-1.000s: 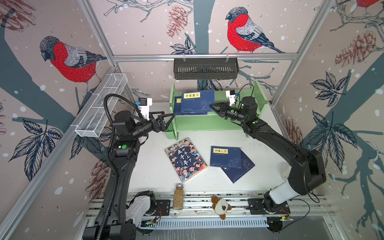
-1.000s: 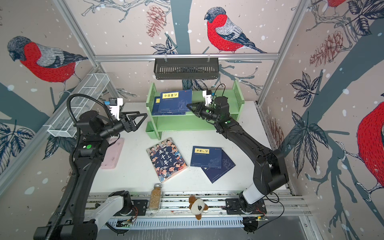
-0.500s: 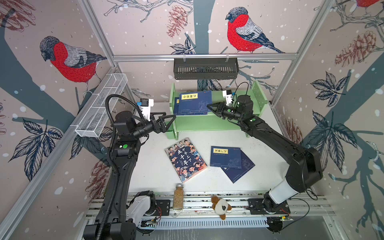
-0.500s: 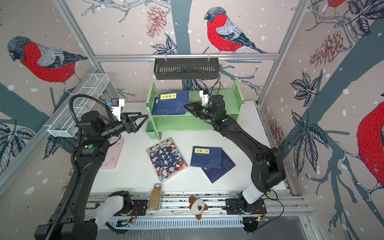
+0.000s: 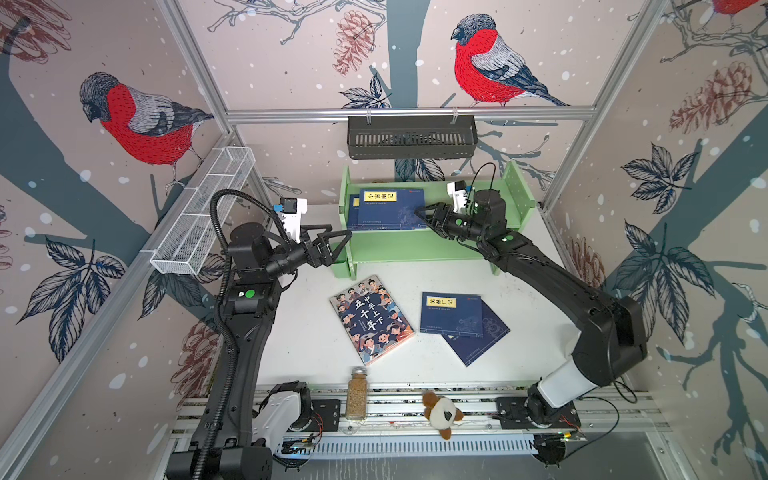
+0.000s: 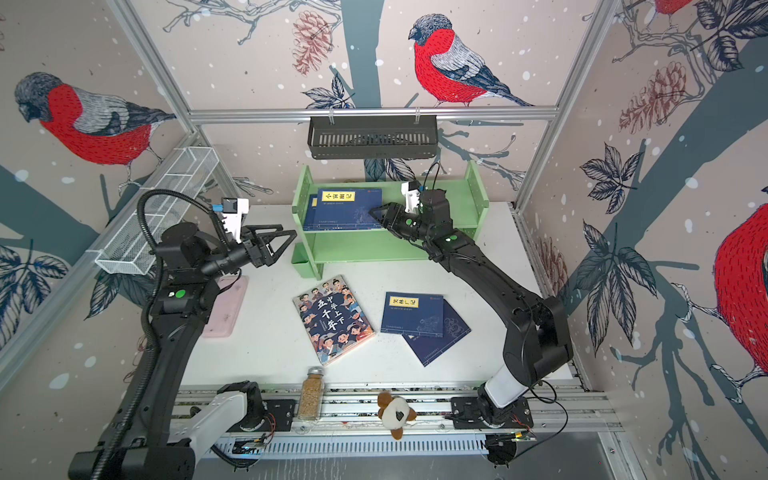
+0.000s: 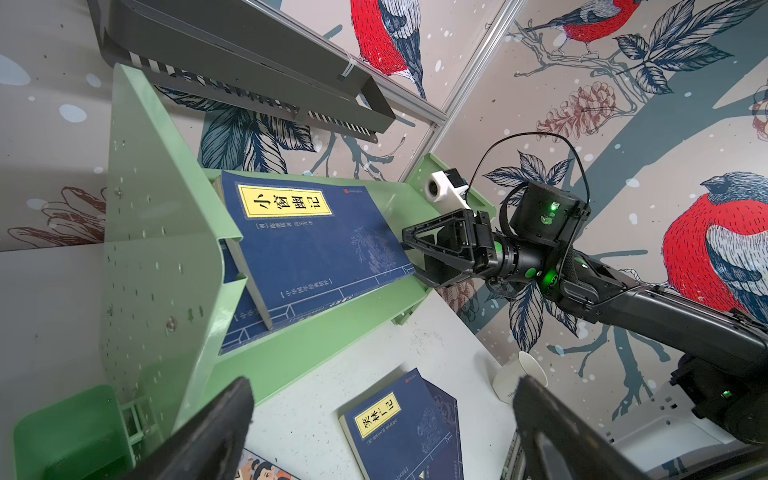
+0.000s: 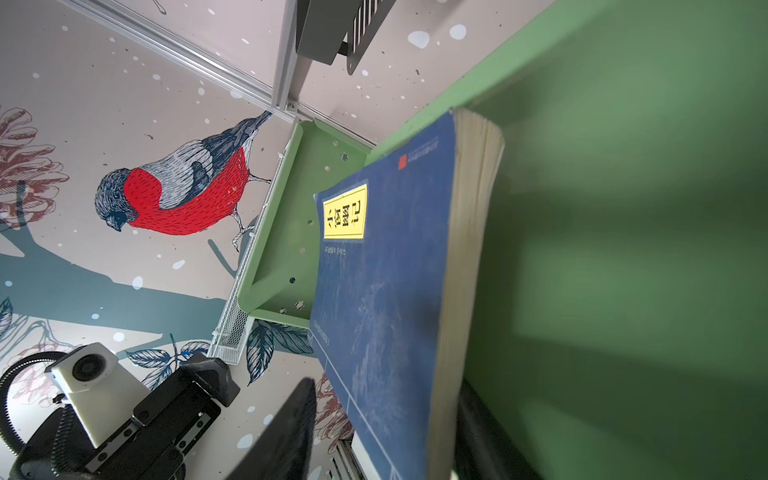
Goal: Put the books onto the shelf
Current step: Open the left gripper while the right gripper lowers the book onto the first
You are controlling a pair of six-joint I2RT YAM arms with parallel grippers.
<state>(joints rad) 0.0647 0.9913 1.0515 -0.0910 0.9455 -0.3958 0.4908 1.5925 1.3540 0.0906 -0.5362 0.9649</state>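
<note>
The light green shelf [image 5: 415,249] [image 6: 365,245] stands at the back of the table. A navy book with a yellow label [image 5: 390,208] [image 7: 316,249] [image 8: 386,291] lies on its top board, over a second navy book [image 5: 353,210]. My right gripper [image 5: 422,216] [image 6: 374,214] [image 8: 382,436] is open at that top book's right edge. The edge sits between the jaws and one finger stands clear of the cover. On the table lie the cartoon book [image 5: 372,318] [image 6: 332,318] and two overlapping navy books [image 5: 451,311] [image 5: 482,336]. My left gripper [image 5: 332,245] [image 7: 382,415] hangs open and empty by the shelf's left end.
A black slotted basket [image 5: 411,137] hangs on the back rail above the shelf. A white wire basket [image 5: 203,212] hangs on the left wall. A spice jar [image 5: 357,392] and a plush toy [image 5: 440,413] stand at the front edge. A pink tray [image 6: 226,307] lies under my left arm.
My right gripper slid the top navy book leftward along the shelf's top board, then its jaws opened off the book. The left arm has hardly moved.
</note>
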